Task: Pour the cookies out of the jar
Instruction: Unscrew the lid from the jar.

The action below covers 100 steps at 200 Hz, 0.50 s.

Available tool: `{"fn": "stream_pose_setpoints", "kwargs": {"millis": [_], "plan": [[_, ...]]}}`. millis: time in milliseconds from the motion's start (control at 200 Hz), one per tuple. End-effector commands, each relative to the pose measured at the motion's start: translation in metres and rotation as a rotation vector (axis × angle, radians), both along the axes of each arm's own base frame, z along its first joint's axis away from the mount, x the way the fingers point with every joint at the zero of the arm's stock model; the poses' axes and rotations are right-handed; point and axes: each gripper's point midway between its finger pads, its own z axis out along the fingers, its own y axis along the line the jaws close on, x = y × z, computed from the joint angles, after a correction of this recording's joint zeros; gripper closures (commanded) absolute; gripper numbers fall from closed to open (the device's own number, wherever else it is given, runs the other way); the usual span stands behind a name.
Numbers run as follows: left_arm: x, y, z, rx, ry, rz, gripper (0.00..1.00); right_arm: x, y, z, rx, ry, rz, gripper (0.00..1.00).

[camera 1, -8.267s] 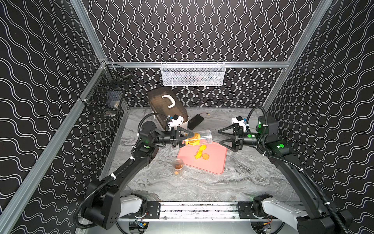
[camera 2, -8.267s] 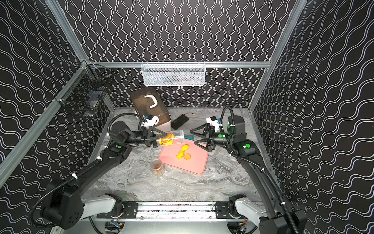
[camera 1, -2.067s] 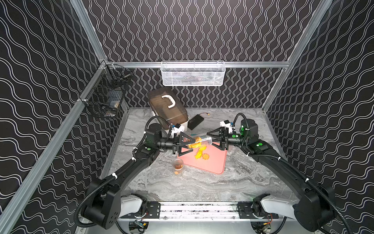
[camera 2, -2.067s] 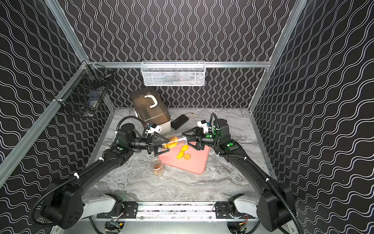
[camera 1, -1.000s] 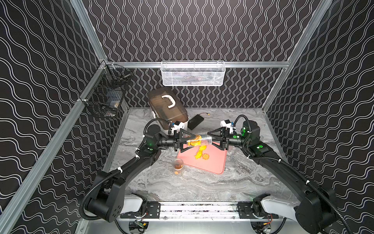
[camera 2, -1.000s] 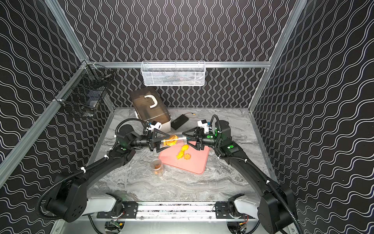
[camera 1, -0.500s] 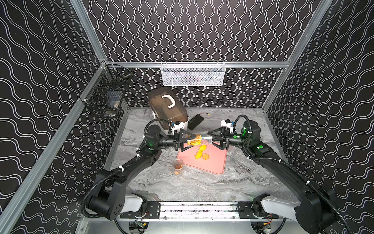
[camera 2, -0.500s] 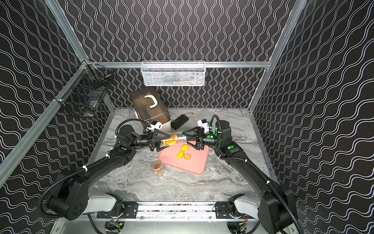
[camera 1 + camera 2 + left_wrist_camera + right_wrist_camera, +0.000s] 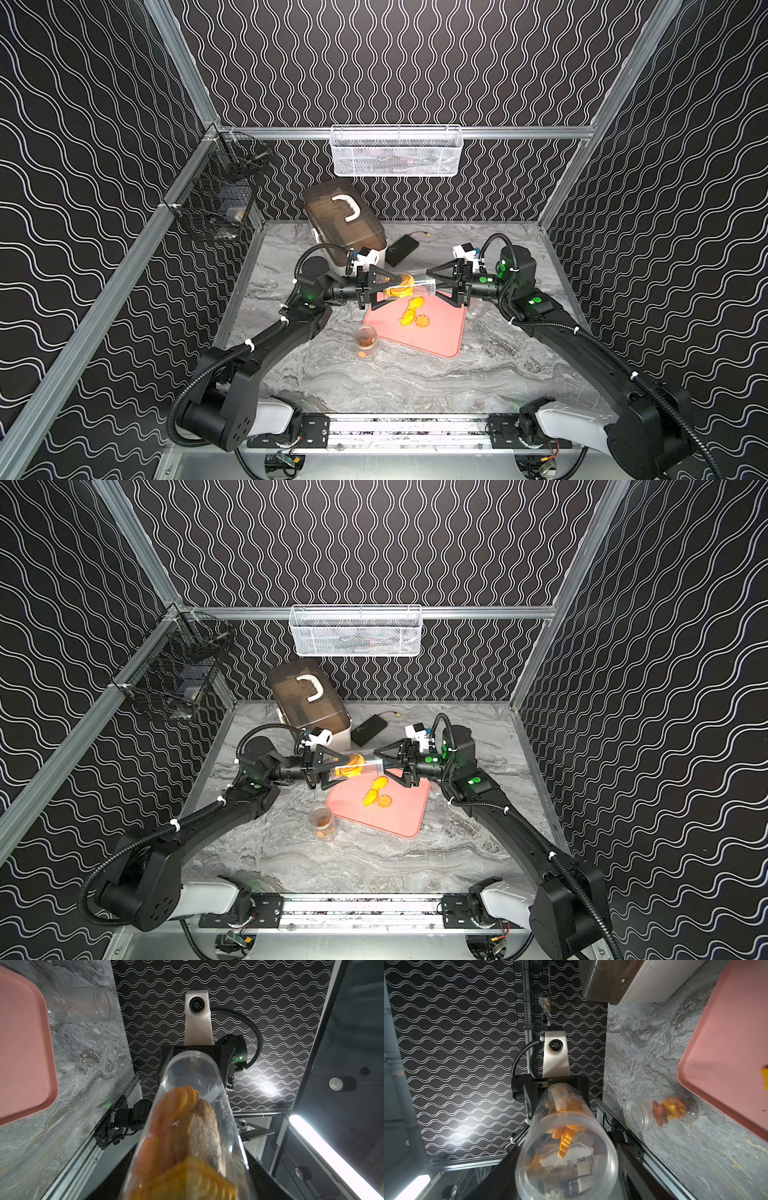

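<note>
The left gripper (image 9: 388,287) is closed on one end of a clear plastic jar (image 9: 424,286), which is held in the air, its smooth round wall pinched between black triangular fingers. The opposite end is flanked by the fingers of the right gripper (image 9: 436,284); whether they press on it cannot be told. The jar's long axis is laid nearly level, running from one gripper to the other, and which end is the mouth cannot be made out. The cookies (image 9: 399,286), ridged yellow-orange pieces and one rough brown one, are bunched inside toward the left gripper. A few loose pieces (image 9: 413,313) are spread on the flat pink tray (image 9: 436,336) below, whose far edge is partly hidden by jar and grippers in both top views. Just off the tray's near left corner a second jar (image 9: 365,343) is stood upright and uncapped, with orange and brown pieces in it. Beside the tray's right edge an empty jar (image 9: 79,1003) is stood upright, a clear lid (image 9: 70,1038) close by. Farther back on the grey marbled table (image 9: 395,382), a box (image 9: 345,220) with a brown translucent cover and white handle is set beside a flat black device (image 9: 401,249). A white mesh basket (image 9: 395,151) is hung on the back wall.
</note>
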Motion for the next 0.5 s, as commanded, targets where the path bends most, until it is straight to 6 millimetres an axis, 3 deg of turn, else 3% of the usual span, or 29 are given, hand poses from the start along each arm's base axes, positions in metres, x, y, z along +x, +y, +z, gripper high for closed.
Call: {"fn": "stream_pose_setpoints", "kwargs": {"millis": [0, 205, 495], "plan": [[-0.006, 0.0, 0.007, 0.007, -0.079, -0.028, 0.36, -0.006, -0.001, -0.004, -0.039, -0.001, 0.025, 0.13], [-0.018, 0.001, 0.008, 0.063, -0.11, -0.07, 0.36, -0.017, -0.007, 0.003, -0.049, -0.021, 0.1, 0.04], [-0.029, 0.004, 0.007, 0.121, -0.142, -0.099, 0.35, -0.032, -0.014, 0.024, -0.004, -0.05, 0.156, 0.06]]}}
